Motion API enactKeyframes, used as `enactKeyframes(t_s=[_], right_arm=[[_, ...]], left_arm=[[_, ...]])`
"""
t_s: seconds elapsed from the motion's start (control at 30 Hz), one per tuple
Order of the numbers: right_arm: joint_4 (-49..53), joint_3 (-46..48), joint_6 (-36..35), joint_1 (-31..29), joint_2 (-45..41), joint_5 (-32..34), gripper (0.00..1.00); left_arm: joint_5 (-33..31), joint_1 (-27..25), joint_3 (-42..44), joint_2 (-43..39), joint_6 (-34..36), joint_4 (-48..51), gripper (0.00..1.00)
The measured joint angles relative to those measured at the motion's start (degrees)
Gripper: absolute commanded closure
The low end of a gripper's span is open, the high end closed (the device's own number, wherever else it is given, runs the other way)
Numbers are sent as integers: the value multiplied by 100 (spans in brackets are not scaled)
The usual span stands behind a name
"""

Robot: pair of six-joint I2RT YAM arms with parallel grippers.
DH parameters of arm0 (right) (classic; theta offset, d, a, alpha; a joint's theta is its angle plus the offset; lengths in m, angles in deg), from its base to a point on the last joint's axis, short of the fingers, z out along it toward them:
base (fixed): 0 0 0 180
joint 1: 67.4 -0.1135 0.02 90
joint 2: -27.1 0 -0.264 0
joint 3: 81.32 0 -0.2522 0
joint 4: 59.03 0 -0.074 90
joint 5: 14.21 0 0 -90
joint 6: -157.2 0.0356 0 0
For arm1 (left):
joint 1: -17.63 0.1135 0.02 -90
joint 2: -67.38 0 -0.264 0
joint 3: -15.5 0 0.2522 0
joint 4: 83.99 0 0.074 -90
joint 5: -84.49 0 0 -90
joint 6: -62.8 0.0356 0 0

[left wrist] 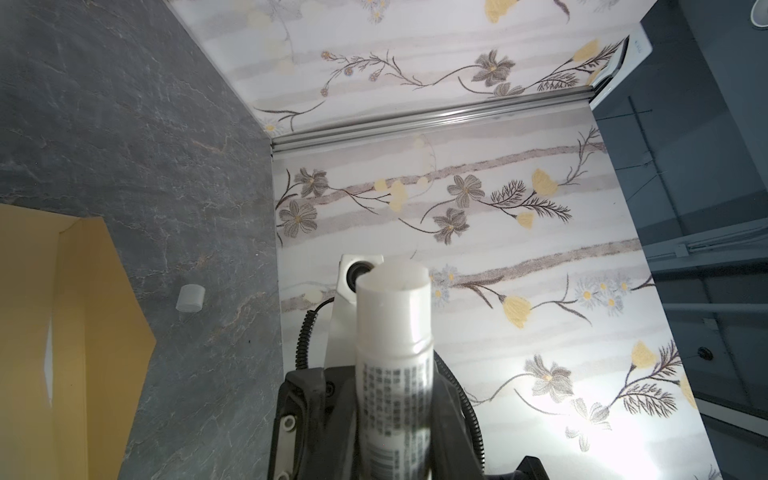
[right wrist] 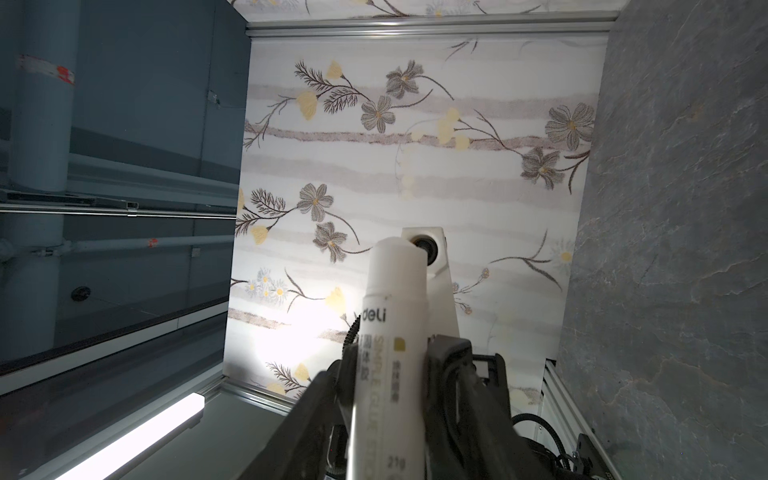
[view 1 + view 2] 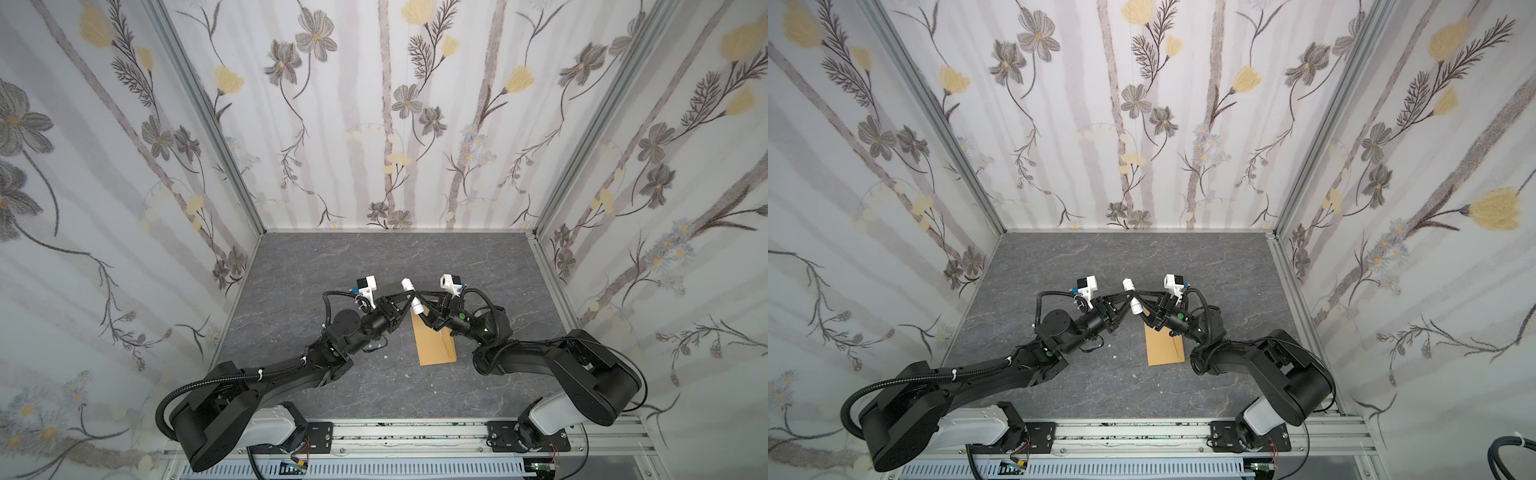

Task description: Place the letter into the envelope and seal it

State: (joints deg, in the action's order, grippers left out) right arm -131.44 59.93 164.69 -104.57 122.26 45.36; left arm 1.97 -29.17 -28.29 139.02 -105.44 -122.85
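Left hand (image 3: 410, 297) clamps a white glue stick (image 3: 407, 285) above the envelope (image 3: 436, 345) lying on the table (image 3: 332, 266), while the right hand (image 3: 419, 305) flanks it, grip unclear.

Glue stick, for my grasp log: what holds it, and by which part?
The left gripper grips the glue stick around its printed middle. The right gripper flanks it too; whether it grips cannot be told.

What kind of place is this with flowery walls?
Probably a robot test booth, not a real room: flowered wall panels in a metal frame, and two robot arms bolted to a rail beside a grey tabletop.
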Motion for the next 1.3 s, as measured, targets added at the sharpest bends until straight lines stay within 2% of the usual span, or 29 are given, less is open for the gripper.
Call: enactKeyframes(t_s=[0.13, 0.23, 0.3, 0.4, 0.6, 0.8, 0.9, 1.13, 1.3], right_arm=[[1167, -37, -756, -2, -664, 168, 48], [2865, -330, -1845, -70, -1539, 640, 48], [4341, -815, -2789, -306, -2116, 1377, 47], [5928, -1537, -4153, -946, -2594, 2474, 47], [8002, -2404, -5917, -1794, -2249, 4172, 46], [8859, -2870, -6835, -2201, -1674, 5036, 47], [9042, -3010, -7121, -2291, -1453, 5206, 49], [9200, -3174, -7423, -2323, -1187, 5327, 61], [9162, -3200, -7508, -2330, -1126, 5270, 73]], left_arm=[[-48, 114, -289, -352, 48, 870, 100], [-155, 297, -505, -535, 72, 1663, 100], [-195, 398, -686, -584, 85, 2238, 100], [-192, 518, -962, -566, 87, 2992, 100], [-74, 616, -1303, -291, 20, 3724, 100], [151, 625, -1414, -186, -26, 3943, 100], [166, 625, -1434, -186, -46, 3954, 100], [225, 629, -1434, -186, -127, 3987, 100], [262, 629, -1445, -184, -129, 4006, 100]])
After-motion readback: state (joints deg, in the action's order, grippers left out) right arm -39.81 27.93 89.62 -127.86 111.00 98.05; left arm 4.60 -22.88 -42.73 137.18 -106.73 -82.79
